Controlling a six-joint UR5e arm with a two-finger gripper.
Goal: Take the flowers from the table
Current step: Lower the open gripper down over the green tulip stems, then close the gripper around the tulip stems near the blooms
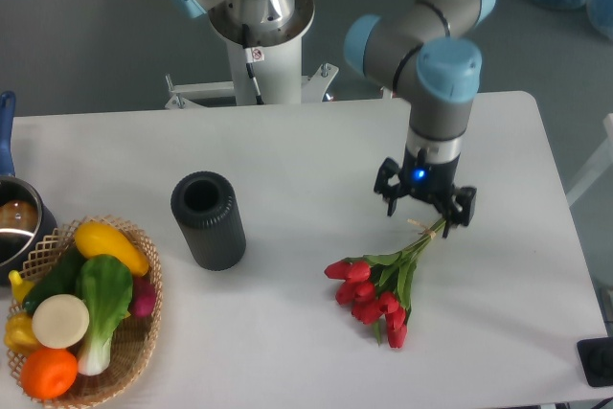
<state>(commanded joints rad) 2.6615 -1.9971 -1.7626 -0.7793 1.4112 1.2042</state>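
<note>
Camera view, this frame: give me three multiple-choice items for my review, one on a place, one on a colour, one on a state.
1. Where is the gripper?
A. Over the stem end of the flowers
B. Above the wicker basket
C. Beside the black cylinder

2. What colour are the flower heads?
A. Yellow
B. Red
C. White

3. What state are the flowers in?
A. Lifted clear of the table
B. Standing in the cylinder
C. Lying on the table

Answers:
1. A: the fingers stand at the stems' upper right end, far from the basket and the cylinder.
2. B: the tulip heads are red, with green leaves.
3. C: the bunch lies flat on the white top, and the open gripper has not closed on it.
</note>
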